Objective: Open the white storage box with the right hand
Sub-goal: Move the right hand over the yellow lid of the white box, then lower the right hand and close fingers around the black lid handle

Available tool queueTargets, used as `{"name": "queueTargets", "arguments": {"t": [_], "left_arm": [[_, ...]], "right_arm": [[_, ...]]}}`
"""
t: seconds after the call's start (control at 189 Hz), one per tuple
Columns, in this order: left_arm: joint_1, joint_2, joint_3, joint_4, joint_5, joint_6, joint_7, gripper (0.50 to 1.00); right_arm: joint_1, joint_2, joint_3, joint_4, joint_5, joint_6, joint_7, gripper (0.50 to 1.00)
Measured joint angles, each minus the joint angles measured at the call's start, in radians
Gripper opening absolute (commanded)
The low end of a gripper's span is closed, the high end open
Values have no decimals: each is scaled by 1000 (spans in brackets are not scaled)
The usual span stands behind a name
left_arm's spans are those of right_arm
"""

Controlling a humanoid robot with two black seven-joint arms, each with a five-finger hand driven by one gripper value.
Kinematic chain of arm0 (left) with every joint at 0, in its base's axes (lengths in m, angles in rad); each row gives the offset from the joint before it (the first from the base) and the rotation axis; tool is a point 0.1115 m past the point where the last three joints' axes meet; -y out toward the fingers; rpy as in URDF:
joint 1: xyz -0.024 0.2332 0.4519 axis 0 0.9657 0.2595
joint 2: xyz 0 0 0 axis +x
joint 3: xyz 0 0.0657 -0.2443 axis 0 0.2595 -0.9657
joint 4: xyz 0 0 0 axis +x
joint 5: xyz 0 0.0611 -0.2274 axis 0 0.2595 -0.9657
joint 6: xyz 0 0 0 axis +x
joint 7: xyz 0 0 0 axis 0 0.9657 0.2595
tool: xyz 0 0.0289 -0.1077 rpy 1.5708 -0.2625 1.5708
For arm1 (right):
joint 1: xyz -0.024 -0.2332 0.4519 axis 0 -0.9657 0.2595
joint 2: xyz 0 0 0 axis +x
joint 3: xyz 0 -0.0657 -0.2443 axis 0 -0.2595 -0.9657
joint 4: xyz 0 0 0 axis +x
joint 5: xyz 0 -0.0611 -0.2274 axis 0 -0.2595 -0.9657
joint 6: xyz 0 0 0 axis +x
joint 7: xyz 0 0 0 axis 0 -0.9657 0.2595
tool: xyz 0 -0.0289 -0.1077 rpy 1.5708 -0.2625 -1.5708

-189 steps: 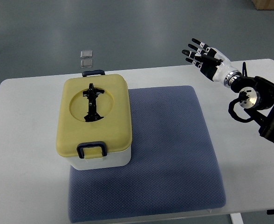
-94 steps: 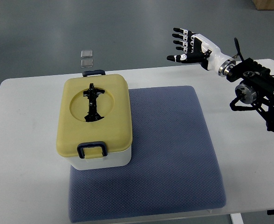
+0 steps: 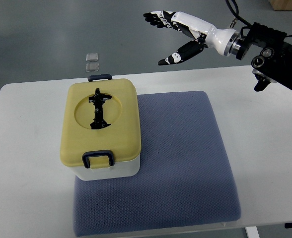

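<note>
A white storage box (image 3: 109, 171) with a yellow lid (image 3: 100, 126) stands on the left part of a blue-grey mat (image 3: 181, 163). The lid is down, with a black folding handle (image 3: 97, 109) in its round recess and dark blue latches at the near (image 3: 97, 158) and far (image 3: 100, 77) ends. My right hand (image 3: 172, 30) hangs in the air beyond the table's far edge, up and to the right of the box, well apart from it. Its fingers (image 3: 156, 16) are spread and its thumb (image 3: 178, 53) points down-left; it holds nothing. No left arm shows.
The white table (image 3: 32, 208) carries the mat; its far edge runs just behind the box. Two small clear squares (image 3: 92, 61) lie on the grey floor beyond the table. The right arm's black joints (image 3: 277, 52) hang over the far right corner.
My right hand has swung up and to the left over the last second, from the table's far right corner to above the floor beyond the far edge, turning as it went. The box has not moved.
</note>
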Motion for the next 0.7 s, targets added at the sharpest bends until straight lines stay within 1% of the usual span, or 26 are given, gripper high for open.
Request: {"name": "queueTargets", "arguments": {"t": [0.169, 0.307, 0.545, 0.699], "left_arm": [[0, 0, 0, 0, 0, 0, 0, 1000], [0, 0, 0, 0, 0, 0, 0, 1000], [0, 0, 0, 0, 0, 0, 0, 1000], [0, 0, 0, 0, 0, 0, 0, 1000]], "right_arm": [[101, -1, -81, 75, -122, 18, 28, 944], [195, 17, -176, 93, -193, 30, 31, 944], [360, 112, -342, 94, -336, 22, 45, 944], [432, 169, -399, 93, -389, 10, 46, 944]]}}
